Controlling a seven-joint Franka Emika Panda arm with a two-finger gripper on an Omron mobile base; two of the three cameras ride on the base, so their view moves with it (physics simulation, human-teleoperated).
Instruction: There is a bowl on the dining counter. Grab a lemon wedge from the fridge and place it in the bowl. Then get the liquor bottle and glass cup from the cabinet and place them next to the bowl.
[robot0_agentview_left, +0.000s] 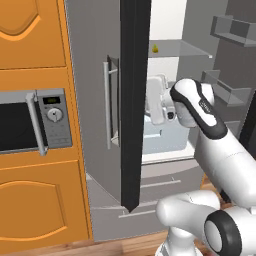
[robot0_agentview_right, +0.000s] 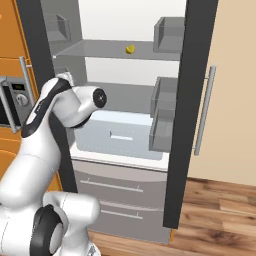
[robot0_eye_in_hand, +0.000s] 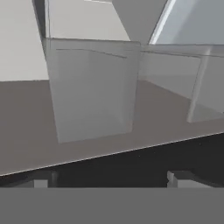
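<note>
Right base view puts the small yellow lemon wedge (robot0_agentview_right: 130, 49) upper centre on the glass fridge shelf (robot0_agentview_right: 100, 50), well above the arm's wrist, so raising the spread, empty fingers (robot0_eye_in_hand: 111, 177) could clip that shelf's edge.

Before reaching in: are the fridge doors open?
Open. Both fridge doors stand swung out, exposing the shelf with the lemon wedge.

The lemon wedge (robot0_agentview_right: 130, 49) is yellow — a small bright spot on a pale grey fridge shelf (robot0_agentview_right: 110, 50) (white back wall behind). Ahead of the jaws, translucent grey door bins (robot0_eye_in_hand: 92, 87). Fridge door edges (robot0_agentview_left: 134, 100) — near black; cabinets (robot0_agentview_left: 35, 35) orange.
</note>
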